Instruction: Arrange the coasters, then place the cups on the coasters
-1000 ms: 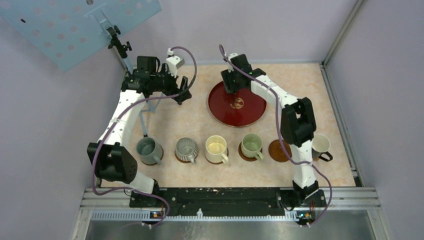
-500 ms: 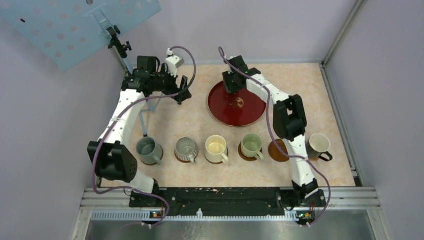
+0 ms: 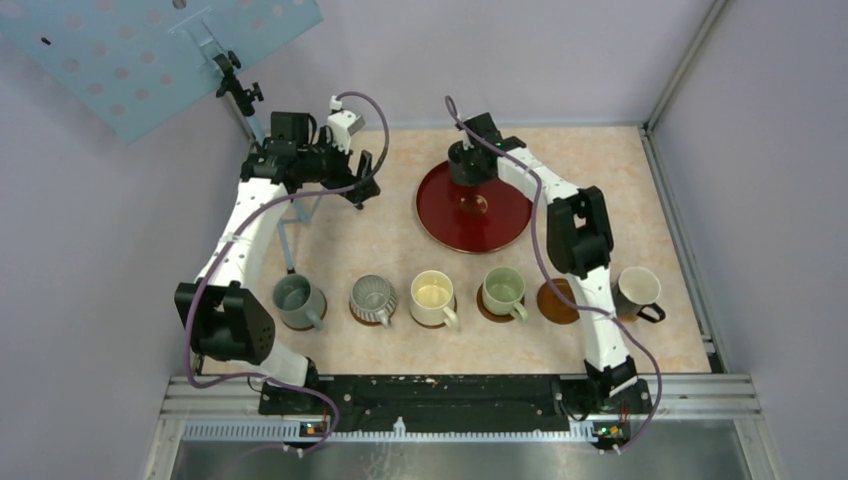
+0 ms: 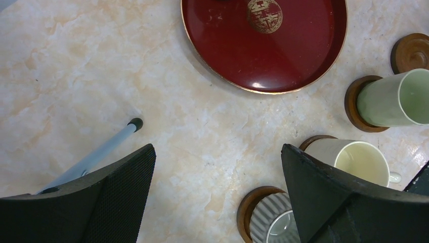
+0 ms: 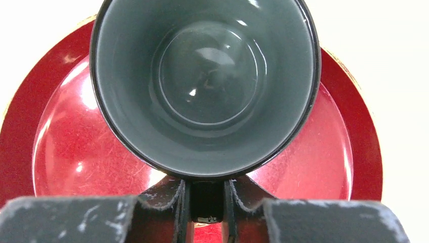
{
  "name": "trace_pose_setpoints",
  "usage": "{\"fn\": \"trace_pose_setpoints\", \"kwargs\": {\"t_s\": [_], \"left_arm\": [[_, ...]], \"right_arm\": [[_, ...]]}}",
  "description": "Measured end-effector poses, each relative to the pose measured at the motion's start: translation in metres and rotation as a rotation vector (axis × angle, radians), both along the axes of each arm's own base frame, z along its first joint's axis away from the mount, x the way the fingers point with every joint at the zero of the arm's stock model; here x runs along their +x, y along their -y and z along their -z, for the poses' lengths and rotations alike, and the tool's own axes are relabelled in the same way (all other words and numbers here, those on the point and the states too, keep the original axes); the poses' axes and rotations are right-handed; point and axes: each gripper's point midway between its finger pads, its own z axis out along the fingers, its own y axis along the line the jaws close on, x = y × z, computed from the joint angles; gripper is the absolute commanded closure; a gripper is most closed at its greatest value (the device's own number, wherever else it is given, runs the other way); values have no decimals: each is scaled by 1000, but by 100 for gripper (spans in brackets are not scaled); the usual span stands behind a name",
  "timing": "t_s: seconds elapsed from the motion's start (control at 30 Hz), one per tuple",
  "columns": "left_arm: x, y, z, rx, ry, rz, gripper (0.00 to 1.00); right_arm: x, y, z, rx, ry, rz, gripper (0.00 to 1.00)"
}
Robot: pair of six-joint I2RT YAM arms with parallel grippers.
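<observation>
A dark charcoal cup stands on the dark-red tray, and my right gripper is shut on its handle. In the top view this gripper is at the tray's far side. A row along the near side has the grey cup, the ribbed grey cup, the cream cup and the pale green cup, each on a brown coaster. One coaster lies bare, and the off-white cup stands right of it. My left gripper hovers open over bare table at the far left.
A thin grey stand leg rests on the table by my left gripper. A blue perforated panel hangs at the far left. Walls and metal rails enclose the table on the back and right sides.
My right gripper has closed on the dark cup's handle at the tray, and its elbow has swung back and to the left. The left arm has stayed put.
</observation>
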Motion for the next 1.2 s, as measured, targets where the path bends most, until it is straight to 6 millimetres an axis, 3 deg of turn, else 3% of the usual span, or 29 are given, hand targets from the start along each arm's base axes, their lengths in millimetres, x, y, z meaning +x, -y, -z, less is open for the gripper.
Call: {"fn": "trace_pose_setpoints", "kwargs": {"t_s": [0.23,0.4,0.57,0.7,1.03,1.2], "left_arm": [[1,-4,5,15,-4,5,1],[0,-4,9,20,-17,16,1],[0,-3,8,15,-14,30,1],[1,-1,9,8,-20,37,1],[0,1,10,-4,-30,50,1],[-1,2,10,-5,-30,51,1]], "right_arm": [[-6,12,1,18,11,-37,100],[-45,46,-6,-3,0,-75,100],[-83,73,-29,2,36,-122,100],[-101,82,-45,10,71,-162,100],[-129,89,-26,21,-14,-223,100],[-159,116,-42,44,-9,-222,100]]}}
